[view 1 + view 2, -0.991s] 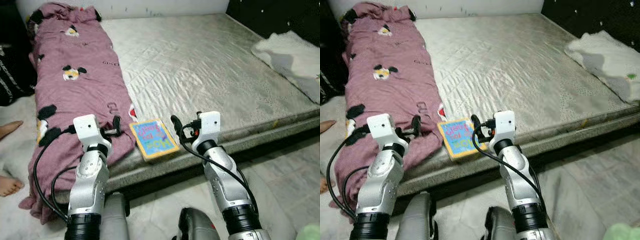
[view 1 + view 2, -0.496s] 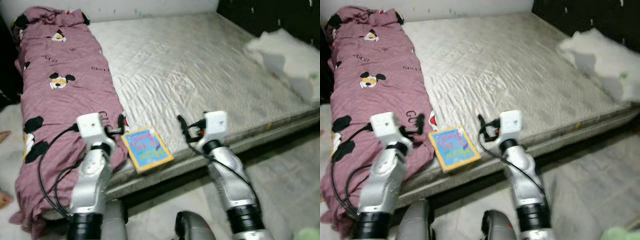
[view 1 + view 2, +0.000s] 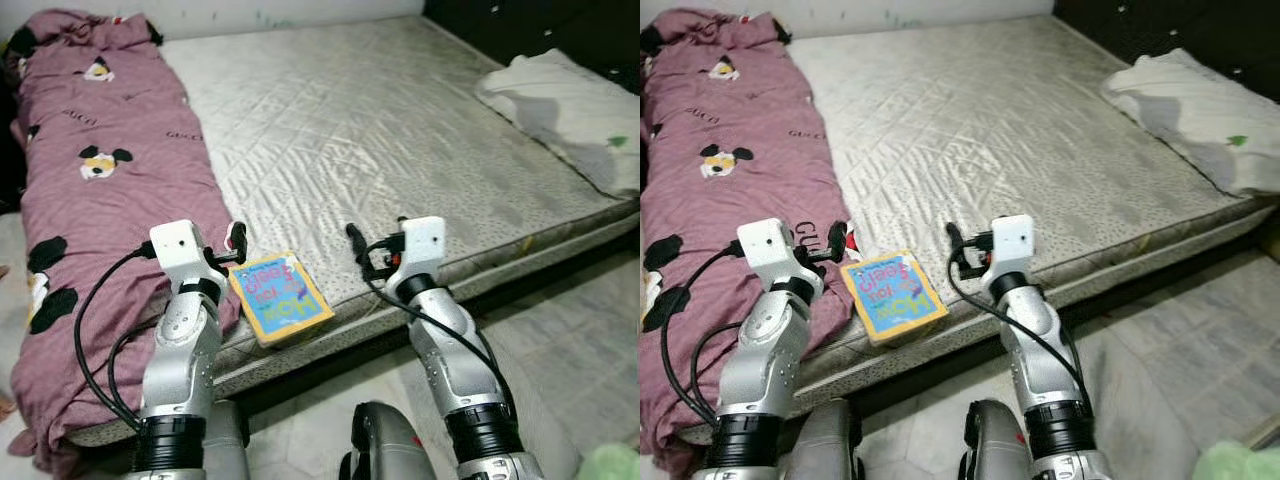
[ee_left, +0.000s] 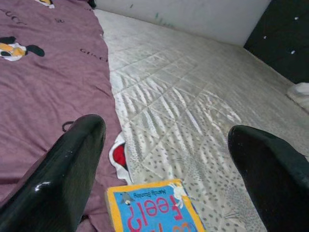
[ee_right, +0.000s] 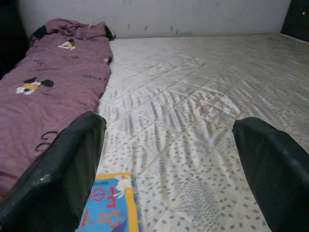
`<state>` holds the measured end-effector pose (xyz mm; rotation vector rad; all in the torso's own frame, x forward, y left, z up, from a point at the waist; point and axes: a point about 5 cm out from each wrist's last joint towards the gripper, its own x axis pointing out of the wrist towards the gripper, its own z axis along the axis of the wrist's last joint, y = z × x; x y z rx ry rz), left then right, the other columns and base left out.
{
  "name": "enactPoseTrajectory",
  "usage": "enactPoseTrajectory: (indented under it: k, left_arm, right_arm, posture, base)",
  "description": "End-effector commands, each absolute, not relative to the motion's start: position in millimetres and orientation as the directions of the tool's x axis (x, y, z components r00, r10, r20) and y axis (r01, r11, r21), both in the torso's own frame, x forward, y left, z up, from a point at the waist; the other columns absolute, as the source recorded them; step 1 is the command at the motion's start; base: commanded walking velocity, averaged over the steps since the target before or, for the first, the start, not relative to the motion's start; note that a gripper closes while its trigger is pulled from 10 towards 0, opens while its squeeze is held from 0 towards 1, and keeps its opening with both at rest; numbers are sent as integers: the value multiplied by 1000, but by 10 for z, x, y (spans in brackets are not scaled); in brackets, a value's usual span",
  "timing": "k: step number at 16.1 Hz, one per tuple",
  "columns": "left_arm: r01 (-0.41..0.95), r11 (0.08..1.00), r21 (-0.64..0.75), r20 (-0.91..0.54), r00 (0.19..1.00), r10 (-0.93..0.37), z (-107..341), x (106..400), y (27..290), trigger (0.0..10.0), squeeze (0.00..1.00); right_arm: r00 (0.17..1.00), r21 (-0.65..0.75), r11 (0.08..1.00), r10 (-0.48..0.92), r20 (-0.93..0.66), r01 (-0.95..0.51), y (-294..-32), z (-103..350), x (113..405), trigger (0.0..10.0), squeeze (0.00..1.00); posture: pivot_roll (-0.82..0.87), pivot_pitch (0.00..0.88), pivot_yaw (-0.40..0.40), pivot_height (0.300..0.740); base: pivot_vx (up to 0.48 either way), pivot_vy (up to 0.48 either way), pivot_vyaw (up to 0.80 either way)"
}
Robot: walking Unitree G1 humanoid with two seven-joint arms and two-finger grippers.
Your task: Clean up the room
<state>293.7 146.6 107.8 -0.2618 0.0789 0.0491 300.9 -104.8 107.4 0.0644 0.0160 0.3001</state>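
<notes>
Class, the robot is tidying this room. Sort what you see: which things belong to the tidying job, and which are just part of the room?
Part of the job:
- picture book, at the mattress's front edge between the grippers
- purple blanket, bunched along the left side
- left gripper, open
- right gripper, open

Just there:
- mattress
- white cloth, far right
- floor

2 silver arms, black cables, white wrist boxes, black claws.

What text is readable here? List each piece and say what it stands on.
"feel?" on the blue cover of the book, in red letters.
"GUCCI" printed repeatedly on the purple blanket.
A small line at the book's top edge is too small to read; the rest of the title is cut off or blurred.
</notes>
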Motion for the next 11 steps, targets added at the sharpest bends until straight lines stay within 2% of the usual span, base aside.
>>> enactPoseTrajectory:
  k: [1,8,11]
  left_arm:
    - [-60,965,-256,-107,994,33,1040,2948,1448,10000,0]
    - [-68,964,-256,-71,996,52,1081,2965,1461,10000,0]
    - [-74,962,-261,-69,996,58,1078,2956,1477,10000,0]
  right_arm:
    - [956,60,955,293,-10,-292,-1067,1071,3017,10000,0]
    - [959,60,958,284,-22,-282,-1084,1051,3036,10000,0]
    - [959,58,958,282,-22,-280,-1086,1048,3035,10000,0]
  posture:
    - [8,37,-59,594]
    - [4,35,-59,594]
    - [4,35,-59,594]
  base:
    - [0,0,0]
    - [0,0,0]
    - [281,0,0]
